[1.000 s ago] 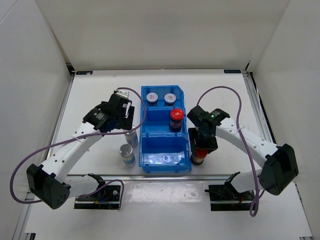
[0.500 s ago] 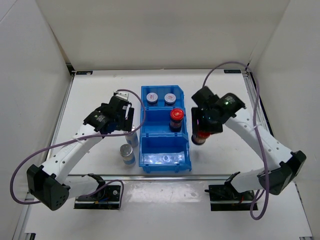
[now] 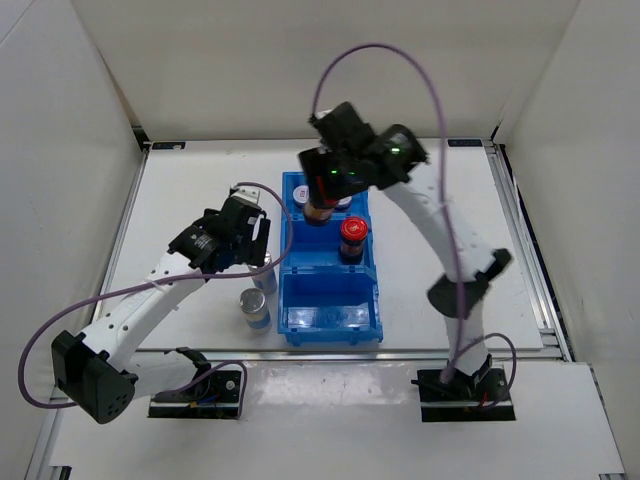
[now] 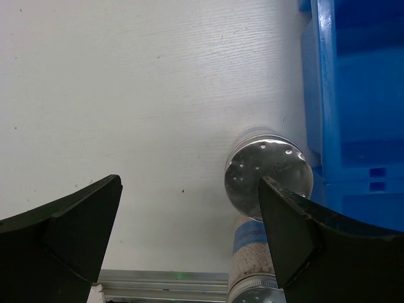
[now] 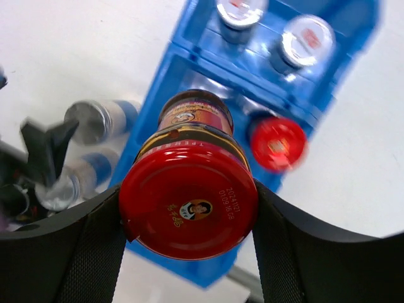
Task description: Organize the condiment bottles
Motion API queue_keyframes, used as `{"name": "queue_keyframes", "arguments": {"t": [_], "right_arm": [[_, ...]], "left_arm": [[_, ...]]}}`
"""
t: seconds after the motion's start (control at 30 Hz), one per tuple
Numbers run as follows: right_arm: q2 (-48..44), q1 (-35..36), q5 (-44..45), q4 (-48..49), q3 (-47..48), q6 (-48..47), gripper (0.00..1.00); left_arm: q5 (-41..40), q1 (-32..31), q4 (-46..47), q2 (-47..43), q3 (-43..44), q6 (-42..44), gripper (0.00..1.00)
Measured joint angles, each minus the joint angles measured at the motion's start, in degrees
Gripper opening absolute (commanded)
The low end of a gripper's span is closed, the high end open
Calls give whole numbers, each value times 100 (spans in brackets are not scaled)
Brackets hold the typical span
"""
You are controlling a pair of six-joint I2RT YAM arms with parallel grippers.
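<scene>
My right gripper (image 3: 322, 192) is shut on a dark bottle with a red cap (image 5: 189, 202) and holds it in the air over the back of the blue bin (image 3: 368, 300). A second red-capped bottle (image 3: 352, 232) stands in the bin's middle compartment. Two grey-lidded bottles (image 5: 238, 9) (image 5: 308, 38) stand in the back compartment. Two silver-capped bottles (image 3: 263, 276) (image 3: 255, 308) stand on the table left of the bin. My left gripper (image 3: 250, 243) is open and empty above the nearer one, whose silver cap (image 4: 268, 172) lies close to the right finger (image 4: 309, 233).
The bin's front compartment (image 3: 332, 312) holds nothing. The bin's blue wall (image 4: 360, 95) runs right beside the silver-capped bottles. White walls close the table at the back and on both sides. The right arm's purple cable (image 3: 400, 60) loops high over the bin.
My right gripper lifted the red-capped bottle from the table right of the bin and swung it up and left over the bin. The left gripper barely moved.
</scene>
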Motion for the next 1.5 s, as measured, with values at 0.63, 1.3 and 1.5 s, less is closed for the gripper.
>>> {"name": "queue_keyframes", "arguments": {"t": [0.63,1.3,1.5], "right_arm": [[2767,426,-57,127,2044,-623,0],[2632,627,459,-20,1840,-306,0],[2494,660,566,-57,1582,-219,0]], "left_arm": [[0,-33,-37,0,2,-42,100],[28,-33,-122,68,162,-79,100],[35,-33,-59,68,186,-74,100]]}}
